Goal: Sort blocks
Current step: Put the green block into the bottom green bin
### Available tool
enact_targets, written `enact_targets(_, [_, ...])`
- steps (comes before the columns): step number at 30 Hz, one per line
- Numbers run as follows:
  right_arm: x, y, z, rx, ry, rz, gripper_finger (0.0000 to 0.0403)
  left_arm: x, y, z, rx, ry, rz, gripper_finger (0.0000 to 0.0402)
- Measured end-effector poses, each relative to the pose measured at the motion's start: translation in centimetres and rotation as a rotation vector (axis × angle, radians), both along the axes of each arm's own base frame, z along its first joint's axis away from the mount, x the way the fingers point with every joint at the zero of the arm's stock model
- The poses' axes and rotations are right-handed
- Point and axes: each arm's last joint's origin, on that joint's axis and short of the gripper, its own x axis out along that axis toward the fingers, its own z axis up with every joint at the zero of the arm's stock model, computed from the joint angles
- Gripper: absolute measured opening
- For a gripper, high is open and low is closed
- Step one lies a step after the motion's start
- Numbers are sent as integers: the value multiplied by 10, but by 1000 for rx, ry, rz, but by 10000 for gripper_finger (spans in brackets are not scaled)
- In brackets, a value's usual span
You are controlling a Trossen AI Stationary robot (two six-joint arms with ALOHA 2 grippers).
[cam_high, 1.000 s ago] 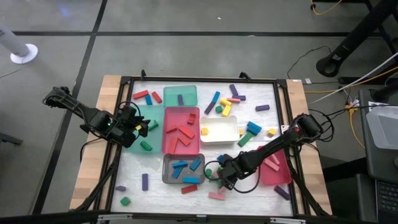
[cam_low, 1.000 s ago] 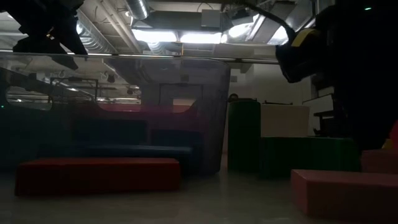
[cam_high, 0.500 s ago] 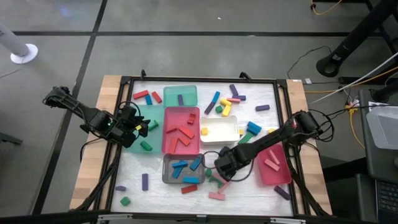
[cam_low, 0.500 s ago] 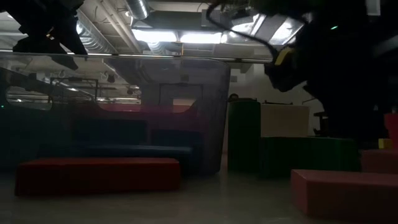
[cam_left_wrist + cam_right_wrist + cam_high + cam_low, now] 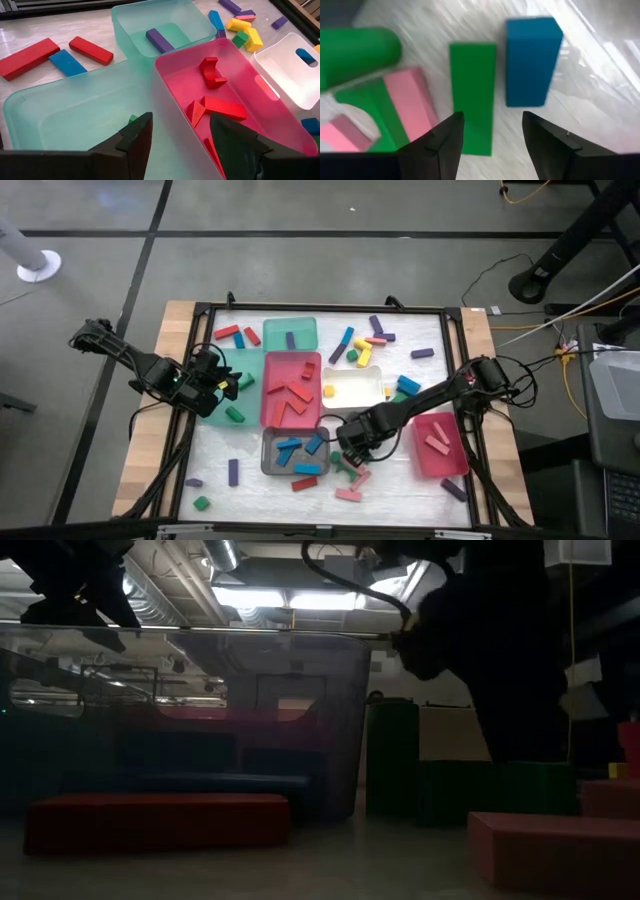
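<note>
Two open fingers of the right gripper (image 5: 490, 145) hang over a green bar (image 5: 471, 95) lying beside a blue block (image 5: 530, 60), near the grey tray (image 5: 270, 452). Best to centre on the green bar alone before closing. The left gripper (image 5: 177, 137) waits, open and empty, over the green tray (image 5: 30, 107).

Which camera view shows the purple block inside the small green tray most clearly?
The left wrist view: the purple block lies close and unobstructed in the green tray. The high view shows it only as a small bar. The low and right wrist views do not show it.
</note>
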Motion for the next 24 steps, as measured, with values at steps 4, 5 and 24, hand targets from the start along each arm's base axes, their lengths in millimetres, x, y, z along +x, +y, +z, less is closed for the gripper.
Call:
enact_targets(4, [3, 1, 1, 12, -32, 1, 202, 0, 0, 0, 1, 2, -1, 186])
enact_targets(5, [3, 1, 1, 13, -34, 1, 202, 0, 0, 0, 1, 1, -1, 186])
enact_targets(24, [13, 4, -23, -26, -26, -5, 202, 0, 0, 0, 2, 2, -2, 186])
